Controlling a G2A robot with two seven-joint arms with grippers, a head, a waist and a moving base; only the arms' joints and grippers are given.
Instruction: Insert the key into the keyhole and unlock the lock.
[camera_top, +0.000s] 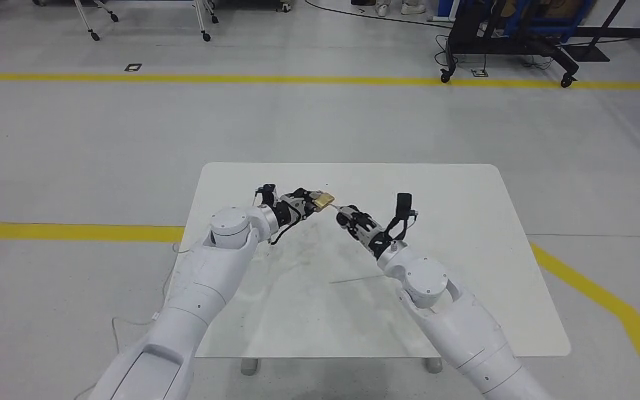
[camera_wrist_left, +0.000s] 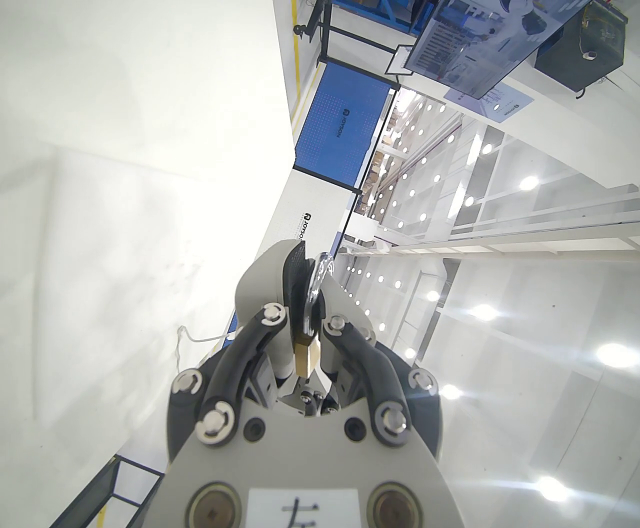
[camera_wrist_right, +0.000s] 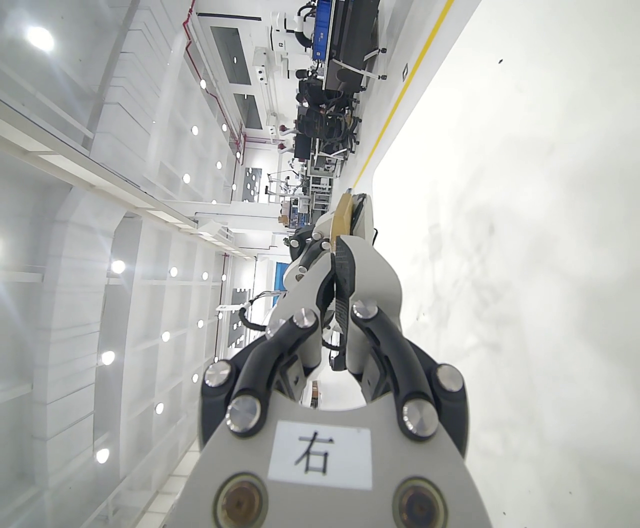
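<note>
A brass padlock (camera_top: 323, 200) with a silver shackle (camera_wrist_left: 318, 285) is held above the white table (camera_top: 460, 300). My left gripper (camera_top: 310, 201) is shut on it, and its brass body (camera_wrist_left: 305, 357) sticks out past the fingers toward my right gripper. My right gripper (camera_top: 346, 213) is shut just right of the lock, tips pointing at it. A thin key is pinched between its pads, with only a small tip showing (camera_top: 338, 209). In the right wrist view the right gripper (camera_wrist_right: 345, 245) nearly touches the padlock (camera_wrist_right: 342, 215). The keyhole is hidden.
Both grippers meet over the back middle of the table. Bare tabletop (camera_top: 300, 310) lies beneath and around the arms. Wheeled racks (camera_top: 510, 45) stand on the floor far behind the table.
</note>
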